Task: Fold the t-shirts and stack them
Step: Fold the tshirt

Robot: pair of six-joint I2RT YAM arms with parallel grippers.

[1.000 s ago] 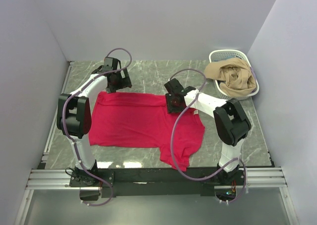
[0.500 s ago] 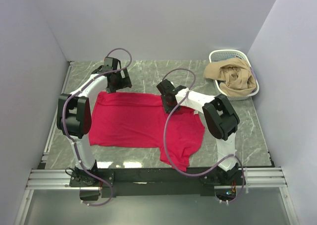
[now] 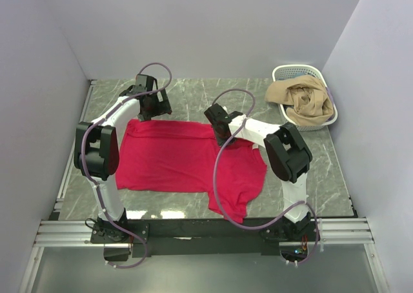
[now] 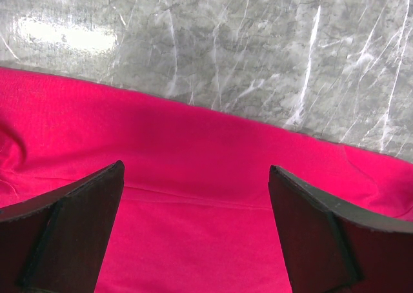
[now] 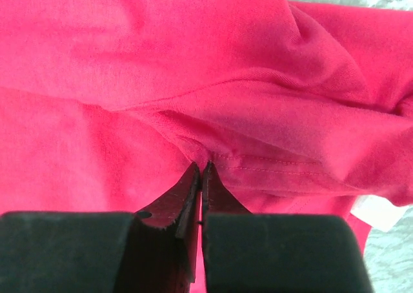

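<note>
1. The red t-shirt (image 3: 174, 157) lies spread on the grey marbled counter (image 3: 193, 96) between the two arms. It is mostly flat, but its right part is rumpled, with one end trailing toward the near edge.
2. The right tool (image 5: 201, 169) has its tips pressed together on a stitched hem ridge at the shirt's far edge. The cloth puckers into the tips, so it looks pinched. A white label (image 5: 374, 212) shows just beside that spot.
3. The left tool (image 4: 197, 170) is spread wide over the shirt's far left edge and grips nothing.
4. The step in hand looks like adjusting the far side, already folded over onto the shirt, with only the right side gripped.
5. Next, the left tool likely needs to drop and pinch the hem below it. Both tools should then lift evenly so the cloth does not skew.
6. A white lattice basket (image 3: 287, 70) holding tan cloth (image 3: 303, 99) sits well apart at the far right.
</note>
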